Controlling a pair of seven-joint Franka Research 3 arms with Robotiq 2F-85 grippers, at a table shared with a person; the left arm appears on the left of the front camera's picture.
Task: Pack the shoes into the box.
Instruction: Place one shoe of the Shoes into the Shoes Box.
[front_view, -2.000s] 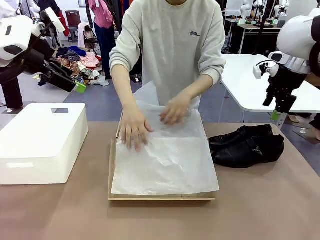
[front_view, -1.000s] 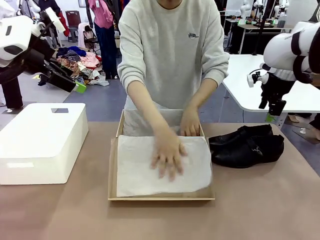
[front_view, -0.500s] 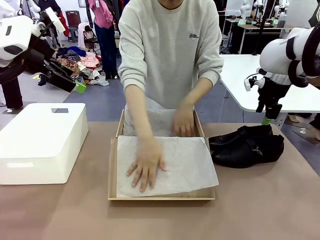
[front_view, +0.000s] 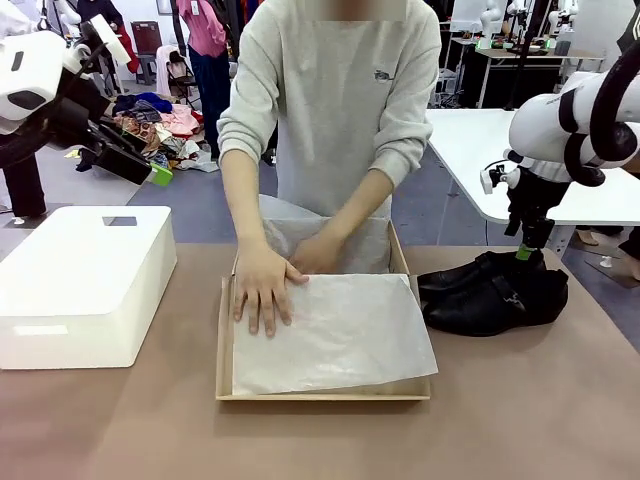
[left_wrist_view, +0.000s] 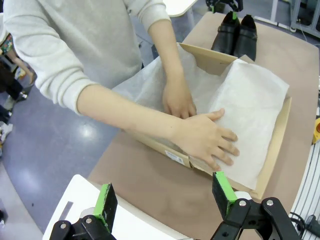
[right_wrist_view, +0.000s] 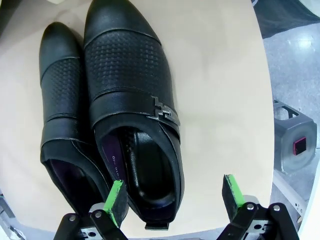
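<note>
Brown tabletop (front_view: 520, 420) carries the box (front_view: 224, 350) at its middle, with the lid flap laid open at the near side. Tissue paper (front_view: 345, 340) is spread over the inside of the box and is being pressed flat by a person's hands (front_view: 264, 288), one at the box's left edge, the other at its back wall. The shoes (front_view: 495, 292) are laid side by side on the table just right of the box; neither is inside it. The right gripper (right_wrist_view: 174, 192) is held directly above the shoes, jaws spread wide and empty. Contact seems not to have been made, though the front view is too small to be sure. The left gripper (left_wrist_view: 164, 192) is raised well left of the box, above a white bin (front_view: 80, 280), jaws likewise wide and holding nothing. By this showing the lining is judged nearly done. Both shoes are yet to be picked up and placed, and the lid to be shut.
</note>
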